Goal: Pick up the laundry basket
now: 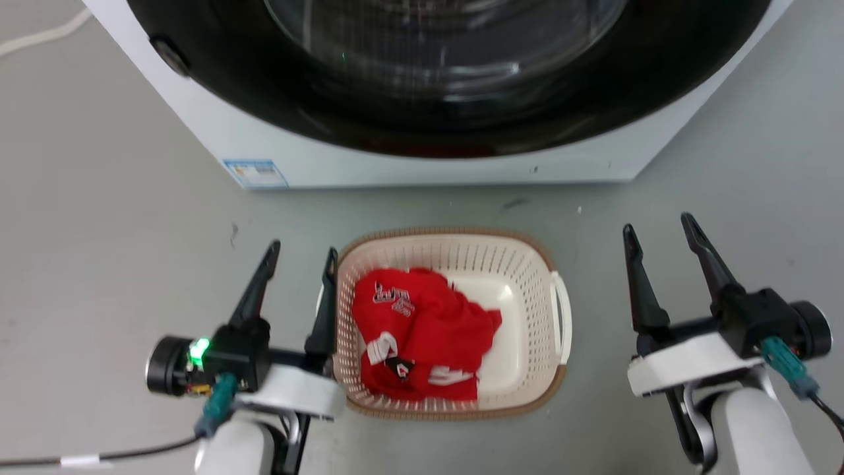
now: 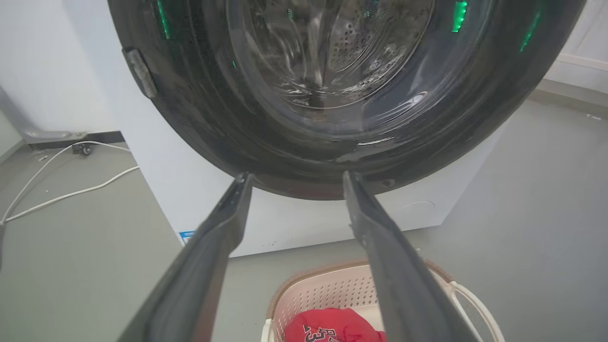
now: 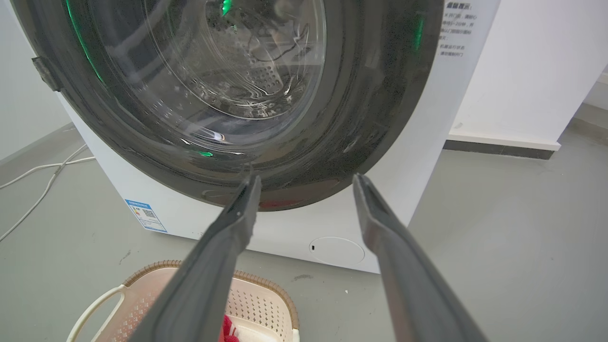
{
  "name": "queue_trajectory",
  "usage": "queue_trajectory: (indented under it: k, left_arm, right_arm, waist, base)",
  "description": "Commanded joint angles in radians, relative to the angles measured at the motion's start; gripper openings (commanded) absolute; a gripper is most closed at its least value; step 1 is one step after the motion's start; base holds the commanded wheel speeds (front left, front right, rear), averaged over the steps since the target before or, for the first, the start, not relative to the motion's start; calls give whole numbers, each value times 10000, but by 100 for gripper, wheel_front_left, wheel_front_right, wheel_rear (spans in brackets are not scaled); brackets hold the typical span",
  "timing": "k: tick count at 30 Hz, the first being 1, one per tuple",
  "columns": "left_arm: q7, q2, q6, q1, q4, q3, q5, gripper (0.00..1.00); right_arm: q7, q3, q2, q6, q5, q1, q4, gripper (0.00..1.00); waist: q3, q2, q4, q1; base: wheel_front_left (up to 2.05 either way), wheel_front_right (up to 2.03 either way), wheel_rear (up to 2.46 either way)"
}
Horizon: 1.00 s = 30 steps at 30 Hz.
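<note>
The laundry basket [image 1: 527, 264], cream with perforated walls, a brown rim and white side handles, sits on the grey floor in front of the washing machine; red clothing [image 1: 415, 330] lies in it. My left gripper [image 1: 302, 254] is open beside the basket's left side, its inner finger close to the left rim; whether it touches is unclear. My right gripper [image 1: 659, 227] is open, well to the right of the basket and apart from it. The left wrist view shows the basket [image 2: 327, 294] below the left gripper [image 2: 295, 176]. The right wrist view has the basket [image 3: 259, 299] at lower left of the right gripper [image 3: 306, 178].
The white washing machine [image 1: 422, 165] with its dark round door stands directly behind the basket. White cables [image 2: 57, 190] lie on the floor to its left. A white wall base [image 3: 503, 142] stands to its right. Bare grey floor lies on both sides of the basket.
</note>
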Motion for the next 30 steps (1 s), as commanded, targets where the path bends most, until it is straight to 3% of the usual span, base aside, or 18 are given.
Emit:
queue_trajectory:
  k: [1, 7, 12, 14, 24, 25, 30]
  left_arm:
    - [-28, 2, -48, -288, 104, 87, -36, 100]
    - [-28, 127, -370, -1659, 1323, 444, 56, 100]
    - [-28, 408, -462, -2849, 3354, 560, 244, 100]
    - [-28, 499, -499, -3318, 4157, 620, 203, 100]
    - [-26, 772, -781, -5217, 7251, 176, 19, 100]
    - [-28, 674, -843, -5699, 8118, 157, -313, 100]
    - [223, 666, -862, -6691, 9695, -444, -482, 100]
  right_arm:
    - [-22, 58, 3, -3, -124, -311, 112, 100]
    - [-22, 133, 2, -5, -458, -1524, 1238, 100]
    - [59, 195, -1, -5, -39, -2560, 2649, 100]
    - [163, 187, 2, -5, -394, -2981, 3381, 100]
    - [1057, 320, 0, -5, -16, -4946, 6725, 100]
    - [1478, 447, 2, -5, 307, -5505, 7561, 100]
    - [2043, 929, 0, -5, 704, -6364, 8597, 100]
  waist:
    - [1104, 0, 64, -1]
    - [2456, 0, 85, -1]
    - [3276, 0, 63, -1]
    - [3547, 0, 44, -1]
    - [4482, 0, 7, -1]
    - [4647, 0, 34, -1]
    - [4974, 0, 138, -1]
  base:
    - [0, 0, 0]
    - [0, 0, 0]
    - [0, 0, 0]
    - [0, 0, 0]
    - [0, 0, 0]
    - [0, 0, 0]
    - [0, 0, 0]
